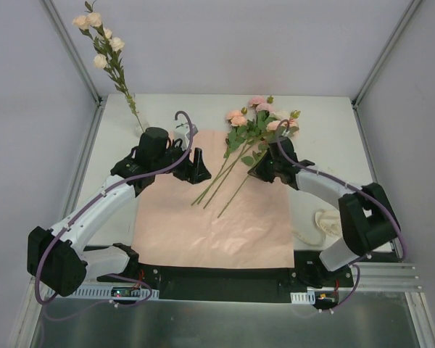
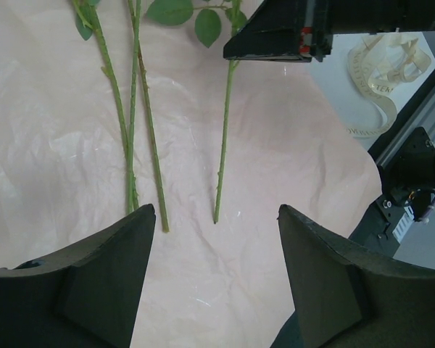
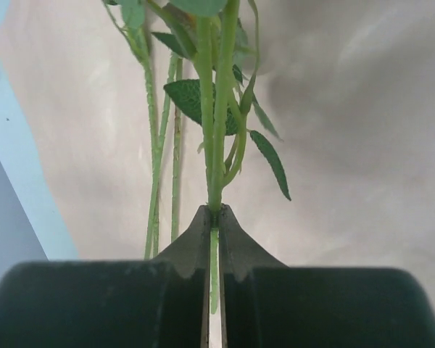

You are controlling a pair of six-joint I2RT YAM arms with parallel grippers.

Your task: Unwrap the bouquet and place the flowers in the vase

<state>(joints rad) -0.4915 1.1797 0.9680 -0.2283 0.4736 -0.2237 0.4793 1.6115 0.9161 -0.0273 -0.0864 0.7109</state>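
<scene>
**Right claw pinches a stem, left claw hangs wide open**

Over at the far left corner stands the vase [image 1: 138, 120], small and clear, half hidden behind the left arm [image 1: 101, 199]. One cream-white rose spray [image 1: 107, 52] is upright in it, and it towers above the glass!

Moving in, the left gripper [image 2: 216, 216] hovers well above the pink paper [image 1: 210, 225]. Its fingers are spread wide with nothing between them. The cut ends of three green stems lie right in front of its fingertips.

The paper itself lies flat and opened out across the middle of the table [image 1: 326, 138]. On it lie the pink and peach flowers [image 1: 241, 141]. Their stems slant across the sheet, and the blooms are bunched at its far edge, right of centre.

Now the right gripper [image 3: 214, 217]: it is down among the leaves, and its fingers are clamped tight on one green stem [image 3: 216, 145], just below a cluster of leaves. The pads almost meet around it. The other stems lie just beside it on the paper, apart from the fingers.

Farthest right, the cream ribbon [image 1: 325, 221] sits in a loose heap on the bare table, next to the right arm and off the paper.
</scene>
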